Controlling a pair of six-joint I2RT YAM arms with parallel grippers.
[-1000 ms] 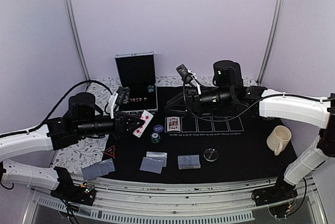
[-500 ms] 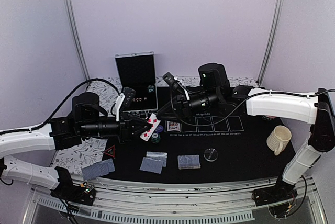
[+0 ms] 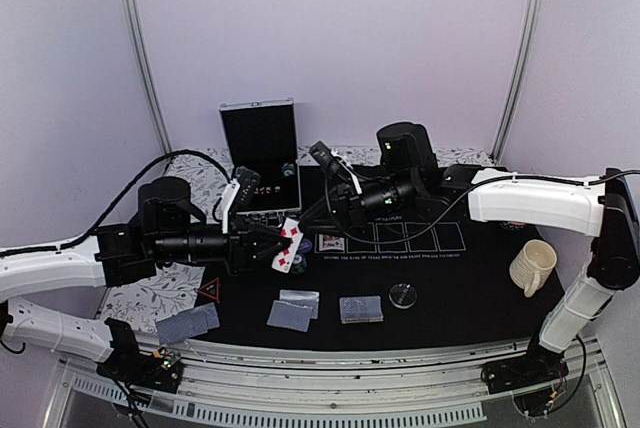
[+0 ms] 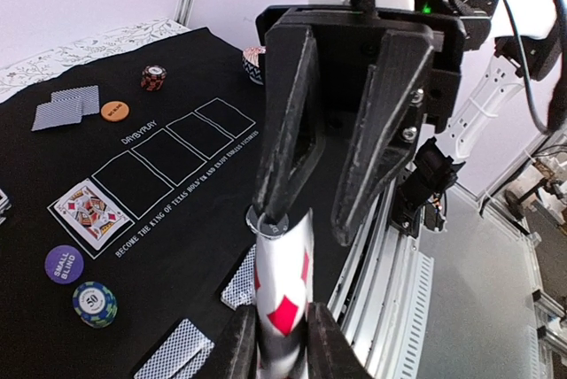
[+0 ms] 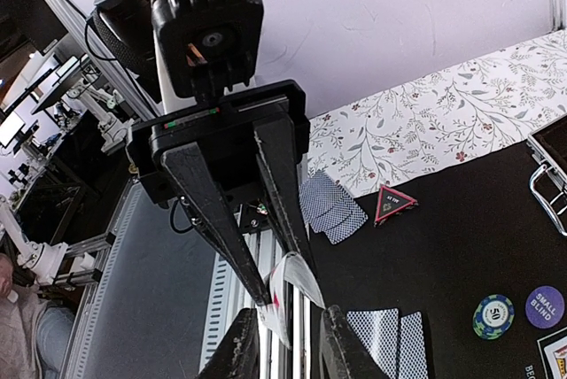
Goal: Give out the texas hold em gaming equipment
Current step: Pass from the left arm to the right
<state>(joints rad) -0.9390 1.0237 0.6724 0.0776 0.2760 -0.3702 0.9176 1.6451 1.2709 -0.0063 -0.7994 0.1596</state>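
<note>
A face-up diamonds playing card (image 3: 290, 245) hangs above the black mat, bowed between the fingers of my left gripper (image 4: 282, 335), which is shut on its near end. My right gripper (image 5: 288, 339) meets it from the opposite side, its jaws closed in on the card's (image 5: 297, 277) far end, which curls between them. On the mat lie a face-up king (image 4: 87, 212), a purple chip (image 4: 65, 264), a green chip (image 4: 95, 304), an orange chip (image 4: 113, 111), a red triangle marker (image 3: 208, 291), a clear disc (image 3: 403, 295) and face-down card pairs (image 3: 293, 311) (image 3: 360, 309).
An open metal case (image 3: 260, 153) stands at the back of the mat (image 3: 450, 288). A beige mug (image 3: 532, 267) sits at the right. More face-down cards (image 3: 187, 324) lie on the floral cloth (image 3: 140, 298) at the left. Metal rails (image 3: 330, 368) run along the front edge.
The right gripper swung left to the card and narrowed its jaws on the far end. The left gripper carried the card a little to the right.
</note>
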